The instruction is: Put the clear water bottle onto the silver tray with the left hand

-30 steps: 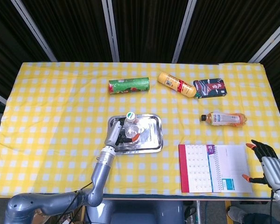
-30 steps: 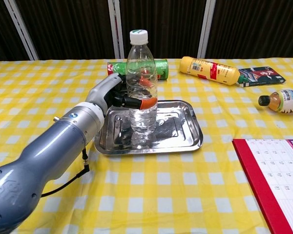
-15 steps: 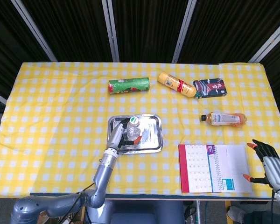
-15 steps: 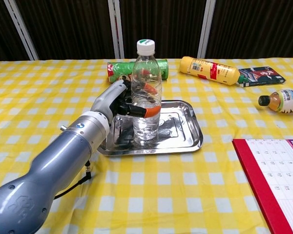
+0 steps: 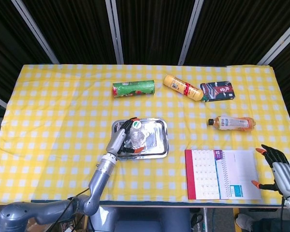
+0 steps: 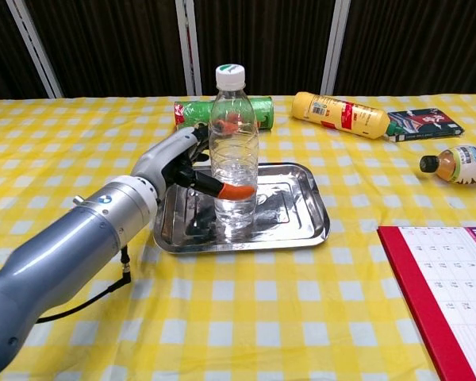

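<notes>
On the silver tray (image 6: 305,202) near the table's front, the clear water bottle (image 6: 234,163) stood upright, white-capped, with water inside. The left hand (image 6: 174,163) sat beside it, orange-tipped fingers (image 6: 236,191) curved around the bottle's body; whether they still pressed it could not be told. At the table's right corner the right hand (image 5: 280,171) held nothing, fingers apart, beside the calendar (image 5: 222,180).
</notes>
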Robot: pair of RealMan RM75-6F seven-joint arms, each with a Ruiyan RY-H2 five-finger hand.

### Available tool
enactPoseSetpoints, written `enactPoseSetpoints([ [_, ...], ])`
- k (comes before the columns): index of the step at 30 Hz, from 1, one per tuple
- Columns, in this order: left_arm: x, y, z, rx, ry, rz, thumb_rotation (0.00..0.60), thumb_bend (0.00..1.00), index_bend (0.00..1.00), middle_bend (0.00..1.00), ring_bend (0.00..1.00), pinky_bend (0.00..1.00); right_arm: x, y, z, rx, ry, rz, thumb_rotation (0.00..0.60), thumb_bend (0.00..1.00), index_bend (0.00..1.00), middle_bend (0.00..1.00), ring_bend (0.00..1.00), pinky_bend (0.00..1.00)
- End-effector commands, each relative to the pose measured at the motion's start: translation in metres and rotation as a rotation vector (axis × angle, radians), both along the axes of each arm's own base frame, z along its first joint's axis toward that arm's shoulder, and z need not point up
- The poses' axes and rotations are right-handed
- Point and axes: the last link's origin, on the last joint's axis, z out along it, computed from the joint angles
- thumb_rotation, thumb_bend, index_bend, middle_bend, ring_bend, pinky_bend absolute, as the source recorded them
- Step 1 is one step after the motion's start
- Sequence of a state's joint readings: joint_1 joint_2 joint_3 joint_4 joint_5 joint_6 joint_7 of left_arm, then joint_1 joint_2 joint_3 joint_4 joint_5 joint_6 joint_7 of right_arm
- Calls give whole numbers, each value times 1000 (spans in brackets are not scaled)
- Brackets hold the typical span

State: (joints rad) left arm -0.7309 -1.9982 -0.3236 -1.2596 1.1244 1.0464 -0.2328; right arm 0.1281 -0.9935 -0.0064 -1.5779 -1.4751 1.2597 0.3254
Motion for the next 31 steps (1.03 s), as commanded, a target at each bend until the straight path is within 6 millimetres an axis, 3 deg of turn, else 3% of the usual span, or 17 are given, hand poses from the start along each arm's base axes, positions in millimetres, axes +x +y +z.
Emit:
enactPoseSetpoints([
  [1, -12, -1, 14, -4, 34, 5, 600, 147, 35, 0, 0, 0, 0, 0, -1, 3, 1, 0, 600, 158, 162, 73, 0, 4],
  [4, -26, -8, 35, 7, 93, -26, 600, 146, 25, 0, 0, 0, 1, 0, -1, 6, 4, 0, 600, 158, 162, 74, 0, 4],
  [7, -55, -31, 78, 58, 231, -44, 600, 181, 80, 30, 0, 0, 1, 1, 0, 2, 5, -3, 600, 158, 162, 74, 0, 4],
  [9, -92, -54, 120, 149, 394, 6, 600, 218, 135, 70, 0, 0, 1, 1, 0, 0, 9, -7, 600, 158, 162, 74, 0, 4],
  [12, -134, -82, 166, 256, 559, 92, 600, 263, 144, 106, 0, 0, 3, 2, -1, 3, 12, -1, 600, 158, 162, 74, 0, 5],
  [16, -177, -101, 201, 365, 703, 163, 600, 293, 190, 135, 0, 0, 6, 3, -4, 9, 20, 12, 600, 158, 162, 74, 0, 4],
  [19, -200, -105, 218, 482, 826, 190, 600, 297, 216, 144, 0, 0, 8, 2, -5, 6, 35, 18, 600, 157, 162, 74, 0, 6],
  [23, -225, -108, 226, 589, 940, 222, 600, 297, 223, 148, 0, 0, 8, 1, -5, 1, 61, 21, 600, 158, 162, 74, 0, 4],
  [31, -235, -103, 228, 610, 956, 209, 600, 297, 225, 157, 0, 0, 12, -3, -7, -48, 85, 65, 600, 158, 162, 74, 0, 5],
])
